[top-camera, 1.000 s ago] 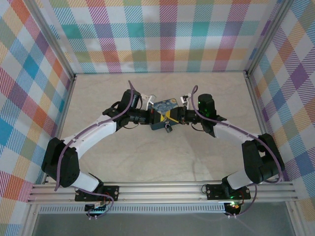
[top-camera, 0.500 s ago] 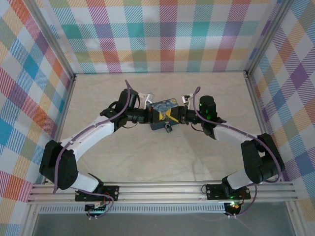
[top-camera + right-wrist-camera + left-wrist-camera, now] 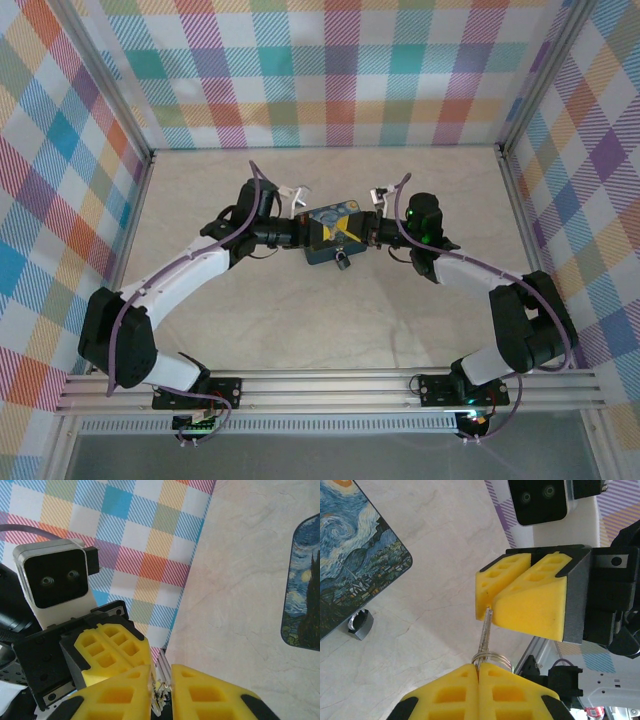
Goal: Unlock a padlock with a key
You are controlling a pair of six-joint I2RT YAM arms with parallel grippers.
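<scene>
The thin silver key (image 3: 485,635), with a wire ring at its head, spans the gap between both grippers above the table. My left gripper (image 3: 479,666) is shut on the key's head. My right gripper (image 3: 161,672) has its yellow fingers (image 3: 520,592) closed on the key's tip, and the metal (image 3: 161,700) glints between its pads. The small dark grey padlock (image 3: 343,262) lies on the table, apart from both grippers, against the near edge of the painted tin (image 3: 333,218). In the left wrist view the padlock (image 3: 360,624) sits beside the tin's corner.
The dark tin (image 3: 350,555) with blue-and-yellow swirls lies under where the two grippers (image 3: 340,235) meet. Checked walls (image 3: 340,70) and aluminium rails (image 3: 330,385) enclose the beige table. Bare tabletop (image 3: 330,320) stretches in front of the padlock.
Both grippers have drifted slightly toward the far wall over the tin. My right gripper's jaws have narrowed onto the key's tip. The padlock and tin have stayed put.
</scene>
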